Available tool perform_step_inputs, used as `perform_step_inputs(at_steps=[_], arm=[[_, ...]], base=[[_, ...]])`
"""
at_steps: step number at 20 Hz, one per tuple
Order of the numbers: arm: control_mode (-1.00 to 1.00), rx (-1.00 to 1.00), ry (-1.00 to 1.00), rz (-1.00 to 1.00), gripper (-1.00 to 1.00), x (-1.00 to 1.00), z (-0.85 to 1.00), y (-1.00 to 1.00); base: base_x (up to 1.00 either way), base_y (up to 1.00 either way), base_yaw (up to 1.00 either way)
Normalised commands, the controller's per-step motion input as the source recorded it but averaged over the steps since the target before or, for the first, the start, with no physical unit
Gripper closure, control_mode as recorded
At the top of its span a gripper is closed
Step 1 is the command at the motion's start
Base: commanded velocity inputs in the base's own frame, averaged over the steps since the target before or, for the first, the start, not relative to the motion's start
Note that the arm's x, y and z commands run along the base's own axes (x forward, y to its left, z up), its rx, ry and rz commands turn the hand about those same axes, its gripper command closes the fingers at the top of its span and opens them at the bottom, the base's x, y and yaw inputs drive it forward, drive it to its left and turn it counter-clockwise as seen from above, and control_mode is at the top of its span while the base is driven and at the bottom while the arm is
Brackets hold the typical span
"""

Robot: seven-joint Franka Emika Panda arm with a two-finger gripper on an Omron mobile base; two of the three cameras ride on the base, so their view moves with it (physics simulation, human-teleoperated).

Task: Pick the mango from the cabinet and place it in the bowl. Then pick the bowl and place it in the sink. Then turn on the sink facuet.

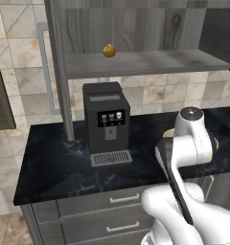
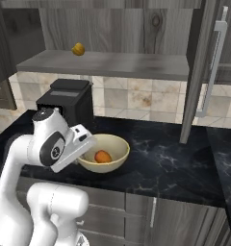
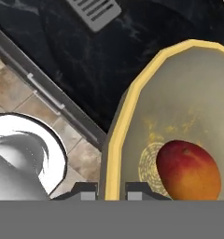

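The orange-red mango point(image 3: 188, 170) lies in the bottom of the pale yellow-tan bowl point(image 3: 132, 93). The bowl point(image 2: 118, 142) stands on the black counter, right of the coffee machine, with the mango point(image 2: 103, 156) inside it. My gripper point(image 3: 111, 191) points down at the bowl's near-left rim. One fingertip is outside the wall and one inside, closed onto the rim. The grey wood-grain cabinet point(image 1: 136, 62) is above, and its shelf holds just a small round yellow fruit point(image 1: 109, 50). The sink and its faucet are out of view.
A black coffee machine point(image 1: 106, 119) with a drip grille stands on the counter point(image 1: 54, 162) beside the cabinet's open left door. Grey drawers point(image 1: 117, 198) run below the counter edge. A cabinet door with a long handle point(image 2: 214, 67) hangs open at the right.
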Motion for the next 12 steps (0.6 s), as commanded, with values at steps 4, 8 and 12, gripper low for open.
perform_step_inputs(at_steps=[4, 8, 12], arm=[[-1.0, -0.09, -0.2, 0.11, 1.0, -0.81, 1.0, 0.09], [-1.0, -0.07, -0.21, 0.12, 1.0, -0.77, 1.0, 0.05], [-1.0, 0.0, -0.05, 0.14, 1.0, -0.7, 1.0, 0.01]], base=[[0.0, 0.0, 0.0], [0.0, 0.0, 0.0], [0.0, 0.0, 0.0]])
